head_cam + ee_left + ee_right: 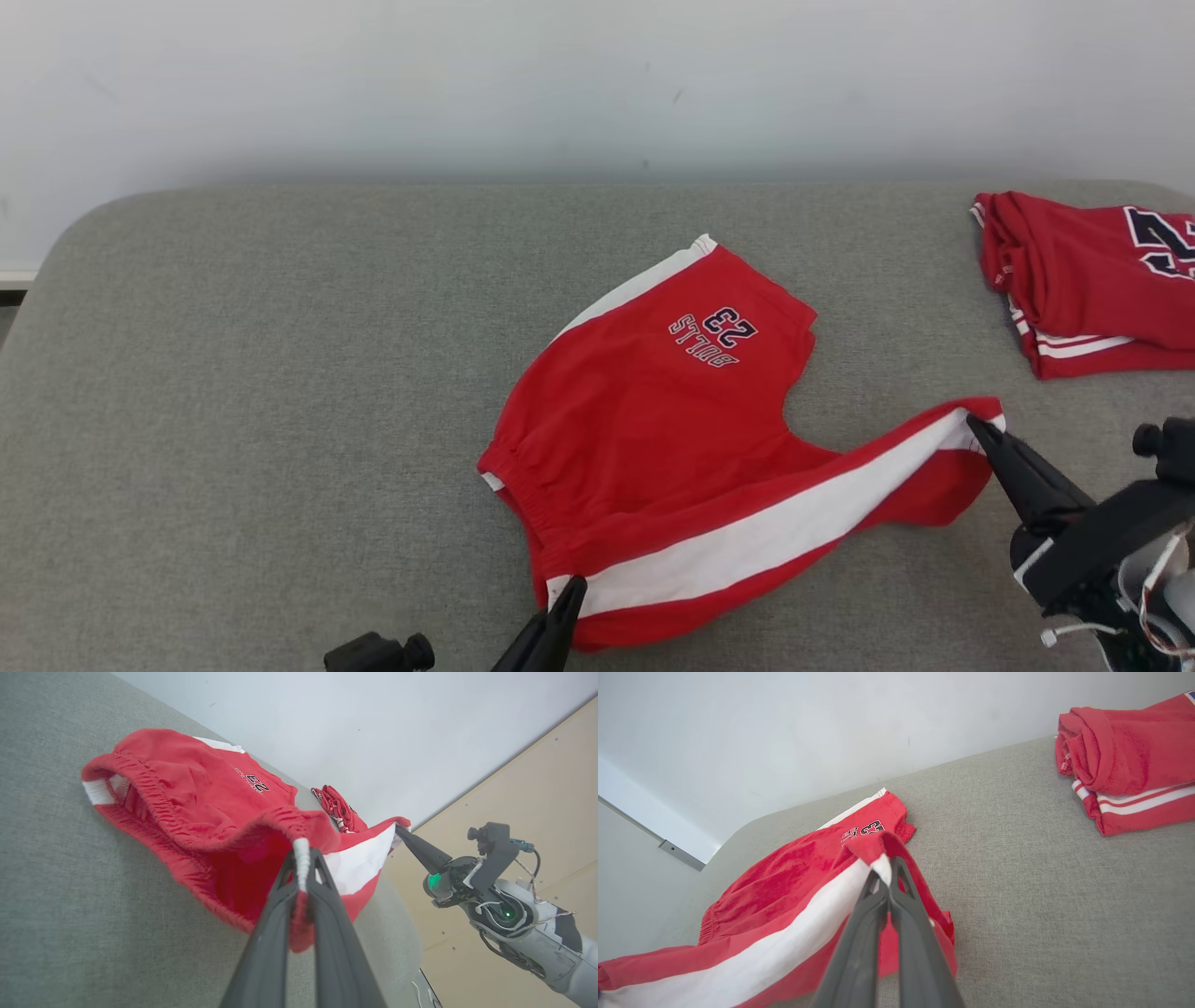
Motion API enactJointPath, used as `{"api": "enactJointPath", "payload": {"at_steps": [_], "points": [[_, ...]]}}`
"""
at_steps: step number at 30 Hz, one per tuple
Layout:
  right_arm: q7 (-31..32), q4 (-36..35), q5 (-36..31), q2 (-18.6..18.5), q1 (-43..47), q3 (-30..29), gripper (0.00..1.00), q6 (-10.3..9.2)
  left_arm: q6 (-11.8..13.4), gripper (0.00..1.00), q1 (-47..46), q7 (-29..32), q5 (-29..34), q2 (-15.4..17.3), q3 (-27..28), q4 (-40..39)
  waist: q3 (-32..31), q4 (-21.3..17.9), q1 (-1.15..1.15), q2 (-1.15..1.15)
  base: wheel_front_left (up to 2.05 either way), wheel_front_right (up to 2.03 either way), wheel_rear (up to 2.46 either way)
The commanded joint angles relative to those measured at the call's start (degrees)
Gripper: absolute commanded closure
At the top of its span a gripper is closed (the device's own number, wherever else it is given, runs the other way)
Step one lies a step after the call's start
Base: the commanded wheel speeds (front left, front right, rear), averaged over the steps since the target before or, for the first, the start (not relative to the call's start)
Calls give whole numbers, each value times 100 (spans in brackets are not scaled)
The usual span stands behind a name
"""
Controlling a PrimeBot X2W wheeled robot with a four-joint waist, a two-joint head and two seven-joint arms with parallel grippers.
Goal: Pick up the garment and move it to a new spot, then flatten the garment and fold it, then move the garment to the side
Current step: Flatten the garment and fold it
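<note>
The red shorts (644, 420) lie in the middle of the grey desk (233, 373). The far leg is flat and the near leg is drawn out along its white stripe (766, 532) — your long axis, running from near-left to right. The left tool (568, 595) is clamped on the waistband end and the right tool (978, 429) on the hem end, so the left tool is nearer. A folded red garment (1074, 271) sits well apart at the far right — judge your pull accordingly.
</note>
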Motion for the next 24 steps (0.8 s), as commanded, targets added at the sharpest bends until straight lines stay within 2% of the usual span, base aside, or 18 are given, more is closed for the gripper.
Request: {"api": "enactJointPath", "payload": {"at_steps": [1,5,10,16,24], "points": [[55,50,-78,54,-84,-19,100,-17,-10,100,-96,-15,-42,-23,-8,3,51,114,0,0,0,0,0],[389,369,-294,253,-684,-56,100,-17,-11,100,-356,-15,-178,-180,23,59,125,273,0,0,0,0,0],[635,907,-562,541,-1487,-8,100,-17,-10,100,-775,-16,-248,-543,275,265,325,478,0,0,0,0,0],[724,1744,-874,911,-2609,188,100,-17,-11,100,-1332,-16,-339,-938,638,790,666,662,0,0,0,0,0],[635,2935,-1358,1267,-4002,669,100,-17,-11,100,-1989,-16,-174,-1265,970,1479,1146,948,0,0,0,0,0]]}}
